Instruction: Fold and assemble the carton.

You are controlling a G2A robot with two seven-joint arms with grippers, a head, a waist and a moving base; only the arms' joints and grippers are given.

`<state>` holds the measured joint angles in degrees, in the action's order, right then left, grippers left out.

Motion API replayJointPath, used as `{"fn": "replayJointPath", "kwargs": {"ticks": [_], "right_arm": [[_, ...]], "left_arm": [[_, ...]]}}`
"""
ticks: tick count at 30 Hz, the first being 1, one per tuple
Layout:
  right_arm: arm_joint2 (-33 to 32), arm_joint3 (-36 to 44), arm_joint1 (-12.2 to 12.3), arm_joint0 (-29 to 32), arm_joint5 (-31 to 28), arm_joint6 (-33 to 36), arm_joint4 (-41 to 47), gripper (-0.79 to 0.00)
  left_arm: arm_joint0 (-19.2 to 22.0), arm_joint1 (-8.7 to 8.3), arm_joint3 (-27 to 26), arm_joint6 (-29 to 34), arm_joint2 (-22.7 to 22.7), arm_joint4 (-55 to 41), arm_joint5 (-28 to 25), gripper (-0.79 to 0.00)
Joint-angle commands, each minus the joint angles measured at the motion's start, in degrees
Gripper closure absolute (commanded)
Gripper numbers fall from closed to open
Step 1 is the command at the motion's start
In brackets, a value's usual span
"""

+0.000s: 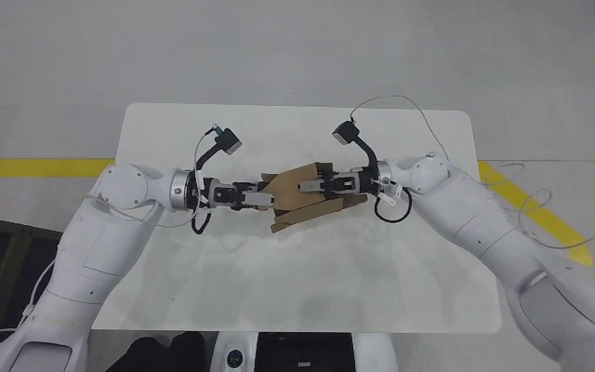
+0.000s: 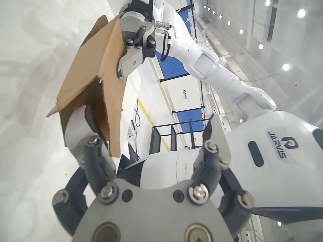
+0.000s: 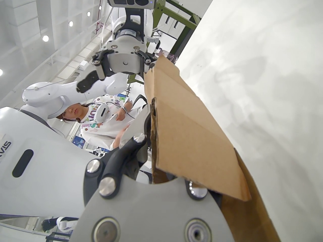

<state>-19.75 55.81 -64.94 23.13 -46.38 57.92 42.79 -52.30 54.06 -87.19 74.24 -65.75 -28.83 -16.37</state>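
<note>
Left wrist view, closest to me: the left gripper (image 2: 149, 112) has its jaws spread wide. One finger (image 2: 75, 127) is tucked against a flap of the carton (image 2: 85, 74), and the other is well clear of it. The brown carton is partly unfolded and sits between the two grippers at the middle of the table (image 1: 372, 279). I cannot tell whether it touches the tabletop. At its far end the right gripper (image 2: 121, 69) is clamped on a panel.
</note>
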Motion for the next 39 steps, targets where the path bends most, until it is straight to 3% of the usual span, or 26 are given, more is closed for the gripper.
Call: {"fn": "replayJointPath", "kwargs": {"ticks": [1,13,28,39], "right_arm": [[-0.05,-0.64,-0.18,0.00,-0.68,-0.68,-0.67,0.000],[-0.15,-2.78,-2.15,-0.38,-2.86,-2.87,-3.07,0.000],[0.08,-3.66,-5.61,-0.48,-3.66,-3.67,-3.95,0.000],[-0.62,-4.75,-6.73,-0.12,-4.10,-4.11,-4.73,0.000]], "left_arm": [[-0.01,-0.01,0.10,0.81,-0.28,-2.06,1.22,-0.785],[0.42,0.21,-0.78,2.14,-0.81,-7.14,4.51,-0.785],[0.77,0.62,-3.18,-1.73,0.66,0.63,1.52,-0.785],[-0.22,0.50,-4.89,-3.41,0.12,3.48,0.79,-0.785]]}}
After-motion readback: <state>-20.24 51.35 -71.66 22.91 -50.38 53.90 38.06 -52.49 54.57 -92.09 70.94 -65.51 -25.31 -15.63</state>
